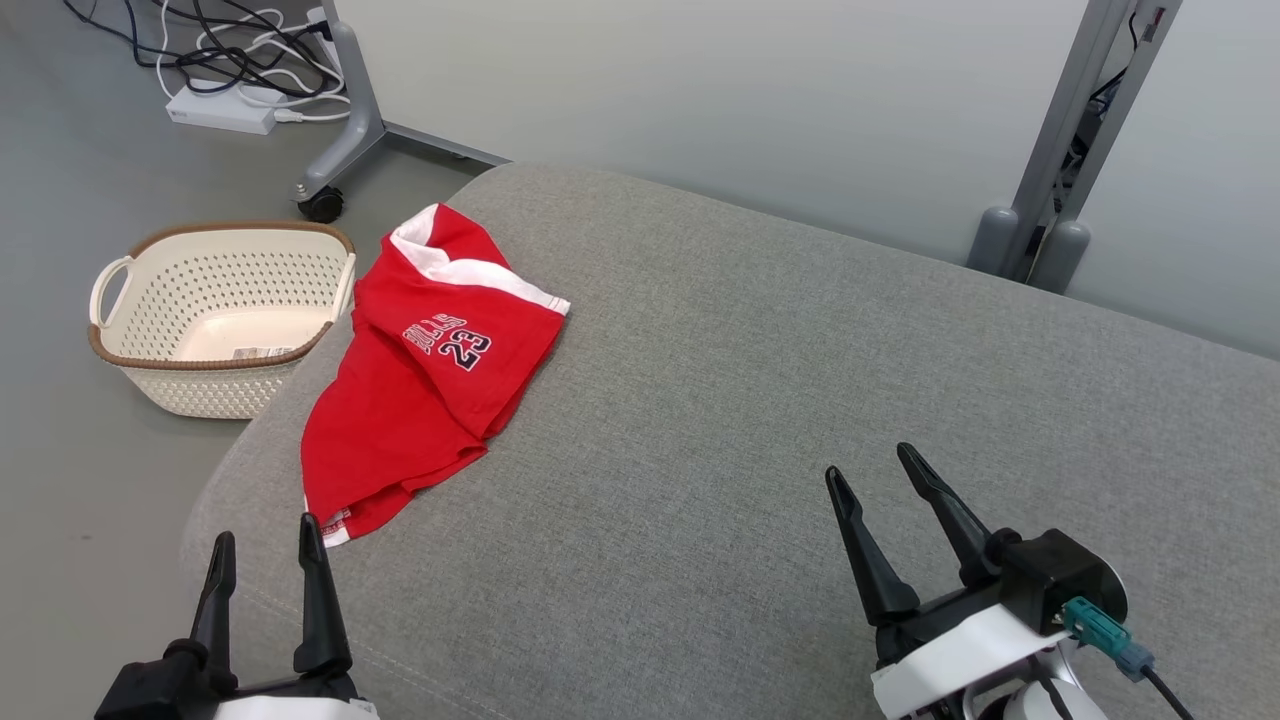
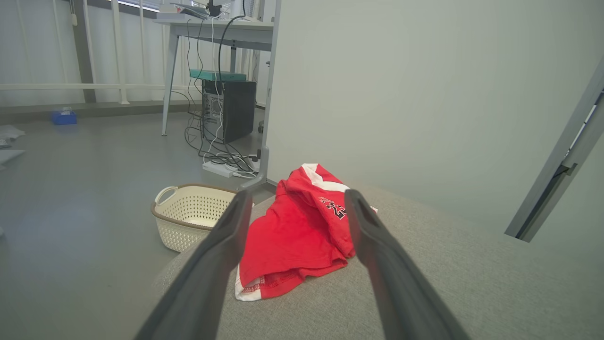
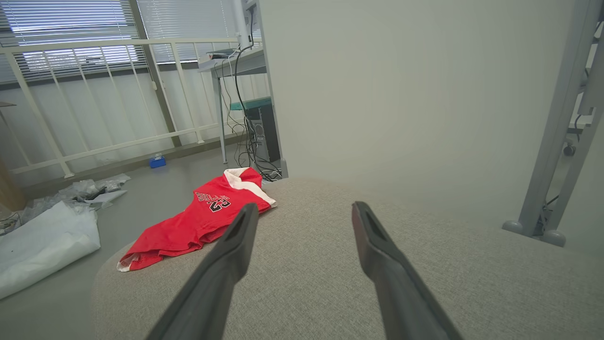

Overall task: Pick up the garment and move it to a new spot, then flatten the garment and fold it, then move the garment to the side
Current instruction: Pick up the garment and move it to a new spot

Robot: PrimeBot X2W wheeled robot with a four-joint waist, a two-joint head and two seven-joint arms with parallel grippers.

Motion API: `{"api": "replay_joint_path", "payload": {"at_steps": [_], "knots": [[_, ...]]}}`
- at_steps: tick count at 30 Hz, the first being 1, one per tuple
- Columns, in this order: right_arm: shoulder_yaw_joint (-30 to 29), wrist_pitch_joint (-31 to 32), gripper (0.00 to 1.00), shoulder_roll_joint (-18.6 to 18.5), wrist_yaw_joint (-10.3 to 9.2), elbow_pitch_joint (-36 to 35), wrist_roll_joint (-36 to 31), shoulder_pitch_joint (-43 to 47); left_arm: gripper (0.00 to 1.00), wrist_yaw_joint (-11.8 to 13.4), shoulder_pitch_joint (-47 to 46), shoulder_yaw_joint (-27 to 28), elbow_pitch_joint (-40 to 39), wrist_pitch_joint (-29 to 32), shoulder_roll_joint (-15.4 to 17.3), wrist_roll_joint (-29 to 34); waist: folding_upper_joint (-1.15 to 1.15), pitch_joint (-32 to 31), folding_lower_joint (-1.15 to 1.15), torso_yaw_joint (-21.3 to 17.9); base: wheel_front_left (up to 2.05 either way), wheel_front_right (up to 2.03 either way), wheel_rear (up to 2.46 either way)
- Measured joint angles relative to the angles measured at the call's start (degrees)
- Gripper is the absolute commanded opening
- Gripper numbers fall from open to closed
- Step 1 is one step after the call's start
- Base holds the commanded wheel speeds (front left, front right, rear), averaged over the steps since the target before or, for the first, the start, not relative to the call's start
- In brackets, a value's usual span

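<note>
On the left part of a grey upholstered cushion, close to its rounded edge: the garment, one item, red, with a white band across the far end and dark lettering above the number 23. It lies loosely rumpled, partly doubled over itself, with its near hem corner showing white trim at the cushion's left rim. Left gripper: at the near left corner of the cushion, its two dark fingers spread apart with nothing between them, tips pointing level over the garment and well above it; they do not touch the cloth. Right gripper: over bare cushion at the near right, fingers likewise spread and holding nothing, well apart from the garment. Basket: cream, perforated, with a brown rim and a loop handle, standing on the grey floor just beside the cushion's left edge and near the garment's far end; a small label lies on its bottom. Beyond it: a grey stand leg on a black castor, a white power strip with black and white cables, and a pale partition panel behind the cushion.
</note>
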Motion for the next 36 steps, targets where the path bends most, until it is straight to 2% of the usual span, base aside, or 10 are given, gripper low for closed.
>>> {"api": "replay_joint_path", "payload": {"at_steps": [8,16,20,24,25,30,36], "knots": [[0.9,0.0,1.00,0.0,0.00,1.1,0.5,-0.5,1.00,0.5,1.2,0.3,-0.7,0.0,0.0,-0.1,0.00,-0.1,0.00,0.0,0.00,0.00,0.00],[-0.6,0.0,1.00,0.0,0.00,1.8,0.4,-0.3,1.00,0.4,1.0,0.9,1.2,0.0,0.0,-0.5,0.00,-0.5,0.00,-0.7,0.00,0.00,0.00],[-1.4,0.0,1.00,-0.5,0.01,1.0,-2.6,-0.3,1.00,-0.2,-1.5,1.9,4.4,0.0,0.0,-1.7,0.00,0.3,0.00,-1.1,0.00,0.00,0.00],[-2.7,0.0,1.00,-2.2,-0.01,-0.5,-3.2,-1.6,1.00,-2.7,-6.9,2.0,10.1,0.2,1.4,-0.6,0.00,2.1,0.00,-1.5,0.00,0.00,0.00],[-2.4,0.0,1.00,-3.0,-0.01,-1.2,-3.6,-2.4,1.00,-3.6,-8.3,1.8,12.0,1.2,2.6,-0.5,0.00,2.8,0.00,-1.7,0.00,0.00,0.00],[-1.3,2.1,1.00,-7.6,0.01,-5.2,-4.1,-7.3,1.00,-3.4,-18.7,4.0,17.8,6.5,6.3,-1.9,0.00,7.7,0.00,-3.5,0.00,0.00,0.00],[-0.5,5.5,1.00,-12.0,0.01,-10.8,-3.5,-10.6,1.00,-2.2,-29.8,6.0,24.1,18.4,9.2,-5.4,0.00,14.2,0.00,-5.6,0.00,0.00,0.00]]}}
